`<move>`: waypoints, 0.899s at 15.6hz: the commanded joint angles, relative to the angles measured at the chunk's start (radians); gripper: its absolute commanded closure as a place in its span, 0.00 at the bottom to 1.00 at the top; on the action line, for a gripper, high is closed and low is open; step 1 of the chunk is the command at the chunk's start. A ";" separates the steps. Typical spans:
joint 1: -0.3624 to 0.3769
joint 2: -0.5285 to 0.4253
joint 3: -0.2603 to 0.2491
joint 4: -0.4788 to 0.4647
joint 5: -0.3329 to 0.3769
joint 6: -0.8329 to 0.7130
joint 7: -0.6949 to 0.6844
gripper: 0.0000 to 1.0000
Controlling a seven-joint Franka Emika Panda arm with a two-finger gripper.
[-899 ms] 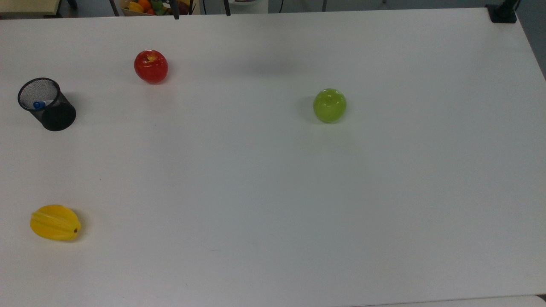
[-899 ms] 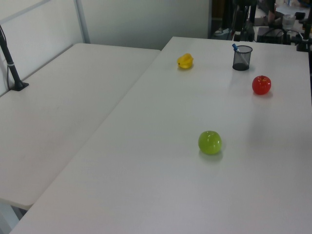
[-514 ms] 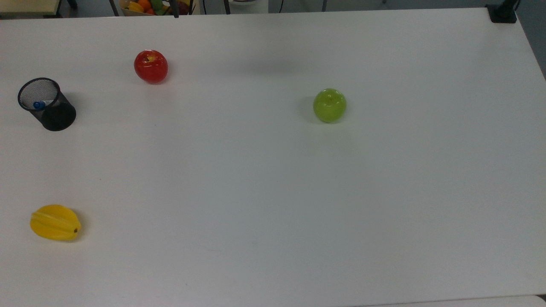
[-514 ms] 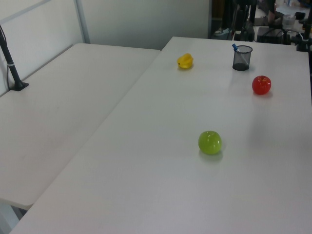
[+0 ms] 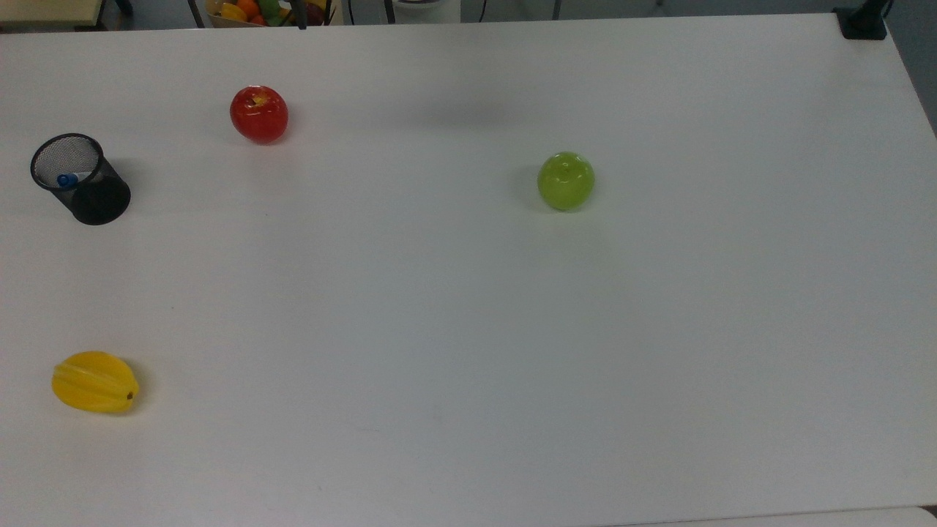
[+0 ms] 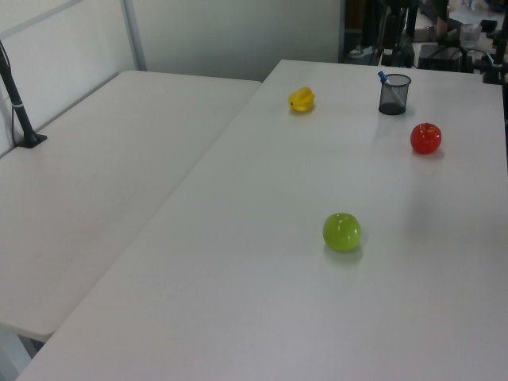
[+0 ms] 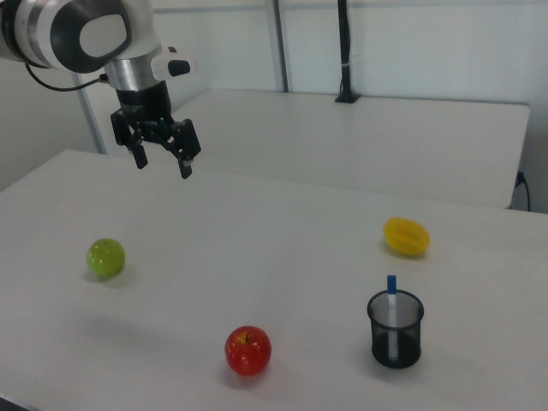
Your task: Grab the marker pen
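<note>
Nothing on the table has shifted since the earlier frames: both apples, the yellow fruit and the cup sit where they were. From the top view, the marker pen (image 5: pixel 66 179) shows as a blue tip inside the black mesh cup (image 5: pixel 88 192) near the top view's left edge, with the red apple (image 5: pixel 259 114) to its upper right, the green apple (image 5: pixel 566 181) well apart toward the middle, and the yellow fruit (image 5: pixel 94 382) near the lower left corner of the white table (image 5: pixel 468 329). From the left view, the pen (image 6: pixel 382 77) pokes out of the cup (image 6: pixel 394 94) at the table's far end, leaning toward the left view's left. From the right view, the gripper (image 7: pixel 163 158) hangs high above the table with its fingers spread wide and nothing between them, while the pen (image 7: pixel 391 295) stands nearly upright in the cup (image 7: pixel 396 330), well apart toward the right view's lower right. Since the pen's long axis runs roughly vertical, the coming move likely calls for crossing over the red apple's side of the table and descending from above onto the exposed blue end.
</note>
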 commanded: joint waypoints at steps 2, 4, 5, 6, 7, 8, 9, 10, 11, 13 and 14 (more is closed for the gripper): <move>0.008 -0.017 -0.025 -0.020 -0.054 0.005 -0.032 0.00; 0.005 -0.009 -0.034 -0.020 -0.054 0.026 -0.032 0.00; 0.001 -0.009 -0.042 -0.020 -0.055 0.048 -0.035 0.00; -0.003 -0.008 -0.057 -0.020 -0.055 0.066 -0.048 0.00; -0.012 -0.006 -0.069 -0.018 -0.055 0.072 -0.076 0.00; -0.025 0.000 -0.077 -0.017 -0.055 0.075 -0.103 0.00; -0.038 0.001 -0.086 -0.015 -0.055 0.092 -0.126 0.00; -0.044 0.000 -0.101 -0.013 -0.055 0.121 -0.134 0.00; -0.046 0.000 -0.118 -0.013 -0.057 0.147 -0.136 0.00; -0.062 0.003 -0.140 -0.015 -0.063 0.215 -0.137 0.00; -0.075 0.004 -0.152 -0.015 -0.065 0.252 -0.139 0.00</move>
